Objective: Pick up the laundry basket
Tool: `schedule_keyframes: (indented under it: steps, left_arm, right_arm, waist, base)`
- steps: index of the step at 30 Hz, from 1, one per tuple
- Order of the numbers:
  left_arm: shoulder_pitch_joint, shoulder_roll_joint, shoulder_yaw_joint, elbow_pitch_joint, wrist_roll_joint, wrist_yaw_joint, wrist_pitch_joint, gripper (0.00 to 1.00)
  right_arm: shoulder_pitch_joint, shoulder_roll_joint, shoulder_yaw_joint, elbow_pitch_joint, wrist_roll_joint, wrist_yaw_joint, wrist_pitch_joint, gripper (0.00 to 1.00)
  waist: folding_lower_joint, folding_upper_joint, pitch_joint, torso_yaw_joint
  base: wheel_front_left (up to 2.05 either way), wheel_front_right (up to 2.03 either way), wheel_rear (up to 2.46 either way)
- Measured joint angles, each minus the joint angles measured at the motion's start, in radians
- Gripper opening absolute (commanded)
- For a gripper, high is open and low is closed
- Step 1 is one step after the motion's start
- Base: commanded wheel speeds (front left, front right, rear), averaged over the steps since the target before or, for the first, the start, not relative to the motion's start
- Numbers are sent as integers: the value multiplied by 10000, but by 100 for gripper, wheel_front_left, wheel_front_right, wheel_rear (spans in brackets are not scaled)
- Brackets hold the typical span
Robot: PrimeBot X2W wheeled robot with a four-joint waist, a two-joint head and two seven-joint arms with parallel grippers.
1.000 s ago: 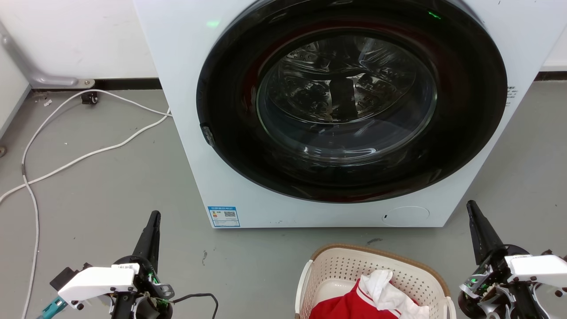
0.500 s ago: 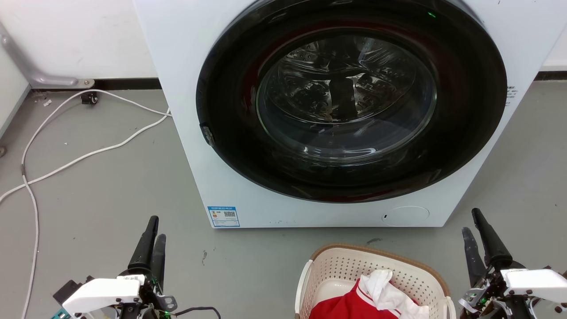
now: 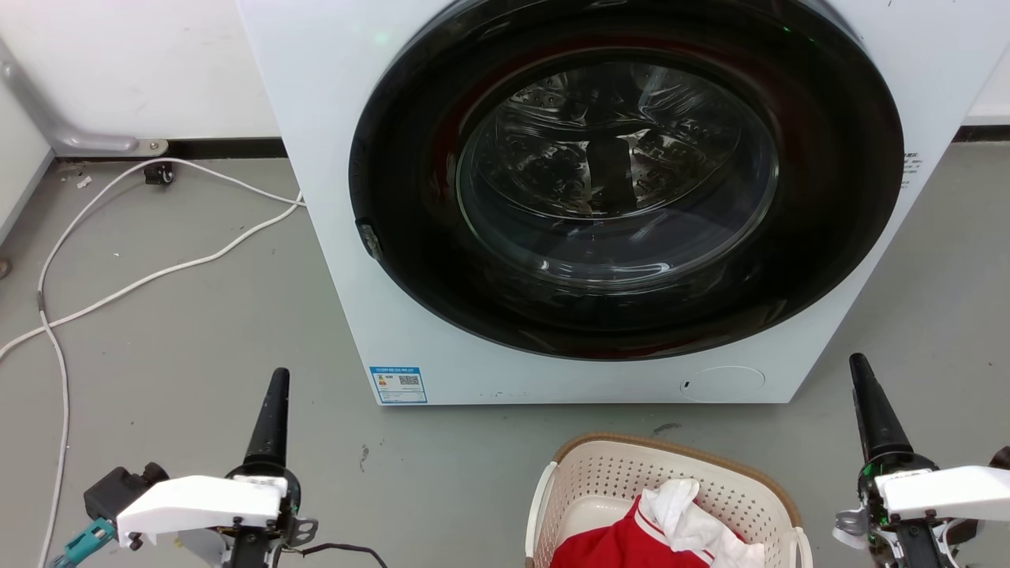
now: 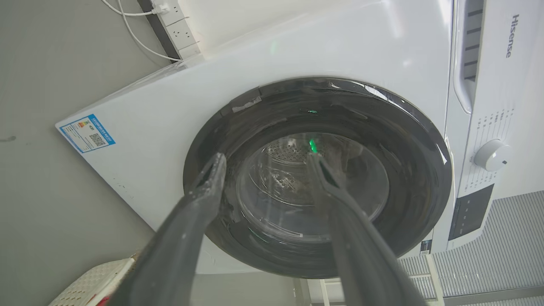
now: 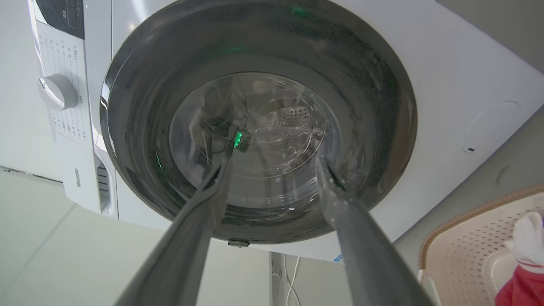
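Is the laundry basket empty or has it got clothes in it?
Not empty: the basket holds a red and white garment.

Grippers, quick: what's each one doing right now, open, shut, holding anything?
Left gripper: open, holding nothing.
Right gripper: open, holding nothing.
The laundry basket is not yet grasped.

Cream laundry basket (image 3: 671, 481), upright, floor-bound.

cream perforated plastic laundry basket (image 3: 623, 473) with brown woven-look rim, soft red and white cloth (image 3: 623, 544), glossy white washing machine (image 3: 331, 237), shiny dark glass door (image 3: 410, 260), polished metal drum (image 3: 615, 134), scuffed matt grey floor (image 3: 197, 331)
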Motion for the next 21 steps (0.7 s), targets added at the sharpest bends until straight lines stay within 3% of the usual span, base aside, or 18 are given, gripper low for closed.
schedule_keyframes:
  steps: [21]
  left_arm:
    - [275, 19, -815, -477, 4769, 606, -920, 100]
  right_arm:
    - [523, -2, 81, -848, -5361, 0, -905, 100]
  waist:
    - [0, 0, -44, -3]
  base:
    - [0, 0, 0]
